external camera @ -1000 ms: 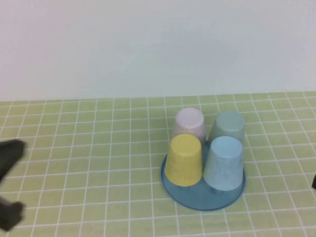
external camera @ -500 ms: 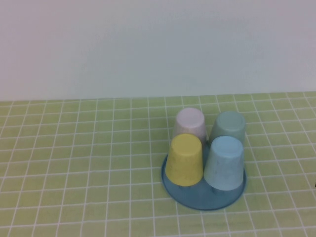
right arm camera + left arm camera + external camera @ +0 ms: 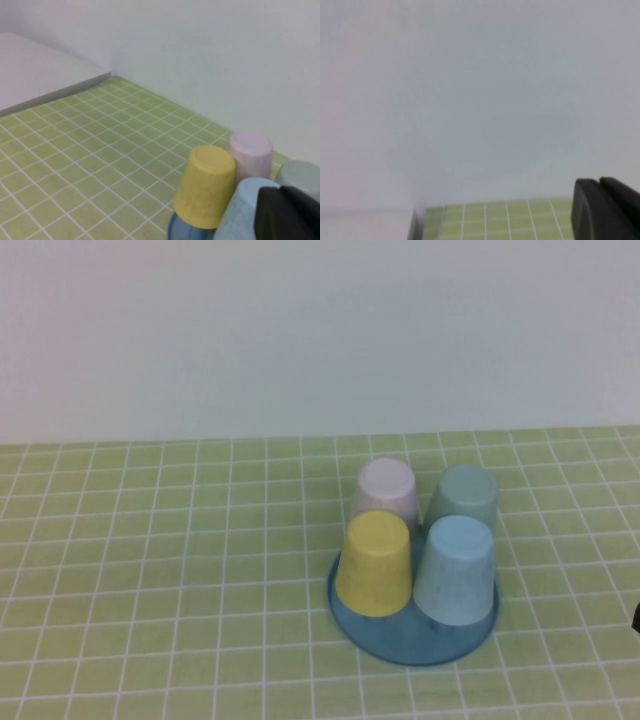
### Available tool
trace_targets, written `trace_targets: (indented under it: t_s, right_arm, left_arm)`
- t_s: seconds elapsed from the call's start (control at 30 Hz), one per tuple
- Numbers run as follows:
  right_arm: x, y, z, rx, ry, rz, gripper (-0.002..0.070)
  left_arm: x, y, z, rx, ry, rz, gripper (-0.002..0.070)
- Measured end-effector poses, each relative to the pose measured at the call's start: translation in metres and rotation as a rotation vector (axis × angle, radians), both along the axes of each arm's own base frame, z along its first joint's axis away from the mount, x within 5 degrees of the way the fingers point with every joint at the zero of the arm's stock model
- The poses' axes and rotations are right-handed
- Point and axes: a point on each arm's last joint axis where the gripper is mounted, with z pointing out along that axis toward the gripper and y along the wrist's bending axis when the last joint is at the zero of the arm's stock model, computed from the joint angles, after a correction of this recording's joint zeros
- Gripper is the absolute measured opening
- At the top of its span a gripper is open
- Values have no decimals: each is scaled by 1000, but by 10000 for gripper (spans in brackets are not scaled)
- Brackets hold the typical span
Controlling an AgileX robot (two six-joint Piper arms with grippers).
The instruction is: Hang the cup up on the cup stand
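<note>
Left end effector [image 3: 605,210] shut | right end effector [image 3: 287,215] shut, in the air | labels: apparently none

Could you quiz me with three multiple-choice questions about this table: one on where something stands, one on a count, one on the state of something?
1. Where is the light sky-blue plastic cup?
A. on the round blue plastic cup stand
B. on the green tiled tabletop
C. in a gripper

2. How many cups are there?
A. two
B. three
C. four

3. How do the cups stand?
A. upright
B. upside down
C. on their sides

Answers: 1 A, it sits within the stand's rim, beside the yellow plastic cup. 2 C, also a pale pink cup and a dull teal-green cup. 3 B, closed bottoms face up. The left gripper and right gripper, both shut, hold nothing.
</note>
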Motion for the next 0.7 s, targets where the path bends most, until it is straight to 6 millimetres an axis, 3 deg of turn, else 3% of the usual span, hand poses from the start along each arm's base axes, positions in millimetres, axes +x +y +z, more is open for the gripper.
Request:
trace_targets:
  t_s: [0.2, 0.33, 0.5, 0.7]
  right_arm:
    - [2, -2, 0, -4, -8, -25, 0]
    - [2, -15, 8, 6, -90, -180, 0]
    - [-8, -33, 21, 53, -212, -344, 0]
    - [-22, -41, 29, 100, -292, -394, 0]
  left_arm:
    - [7, -1, -50, 17, 81, -2, -1]
    - [8, 0, -86, 4, 145, 9, -2]
    - [5, 0, -122, -54, 129, 45, -1]
    - [11, 1, -161, -94, 116, 82, -1]
